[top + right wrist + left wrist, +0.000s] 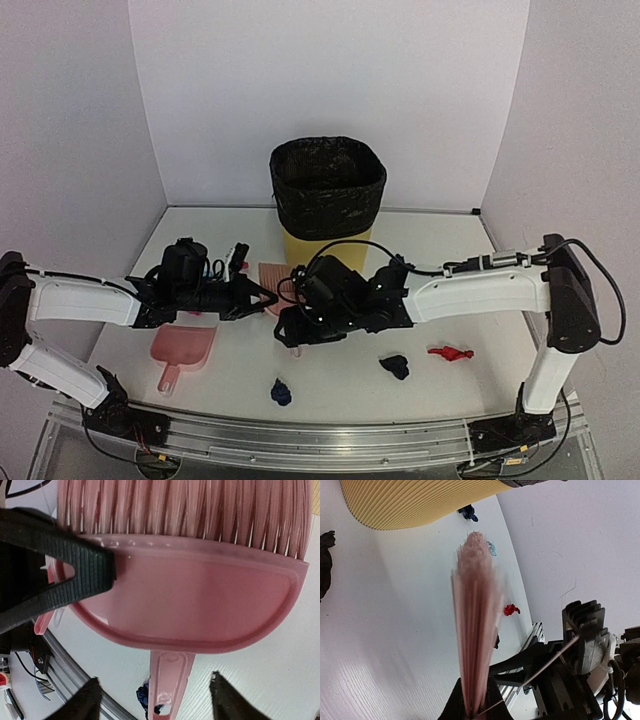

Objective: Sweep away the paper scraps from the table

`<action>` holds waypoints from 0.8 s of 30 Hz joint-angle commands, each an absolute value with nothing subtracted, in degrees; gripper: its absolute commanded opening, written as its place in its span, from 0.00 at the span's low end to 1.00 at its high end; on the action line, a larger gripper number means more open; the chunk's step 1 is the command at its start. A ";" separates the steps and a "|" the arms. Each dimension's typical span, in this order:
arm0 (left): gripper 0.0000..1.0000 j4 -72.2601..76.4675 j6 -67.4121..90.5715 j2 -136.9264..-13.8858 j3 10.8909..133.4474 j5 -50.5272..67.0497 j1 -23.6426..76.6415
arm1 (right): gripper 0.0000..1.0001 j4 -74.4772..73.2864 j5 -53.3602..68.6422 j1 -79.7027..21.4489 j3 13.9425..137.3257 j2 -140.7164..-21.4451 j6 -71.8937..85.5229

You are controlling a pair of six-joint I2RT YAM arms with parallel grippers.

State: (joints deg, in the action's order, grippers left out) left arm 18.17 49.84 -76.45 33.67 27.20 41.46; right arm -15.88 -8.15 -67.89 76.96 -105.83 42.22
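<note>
The pink brush is clamped by its head in the narrow jaws of the left gripper, while the right gripper is spread wide with the brush handle between its fingers, not yet pinched. The paper scraps are scattered on the table at the lower centre and lower right of the overhead view, the pink dustpan at lower left. The handle is best centred and squeezed firmly before the left hold is released, so the bristles cannot twist when swept.
</note>
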 commanded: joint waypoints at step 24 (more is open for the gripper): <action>0.00 12.18 34.03 -77.45 49.55 65.42 41.14 | 0.74 3.36 20.87 -60.16 59.06 -80.72 31.44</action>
State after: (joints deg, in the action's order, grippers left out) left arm 10.48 34.36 -76.35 46.81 61.17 41.20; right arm -5.83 14.91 -60.10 59.14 -81.62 30.41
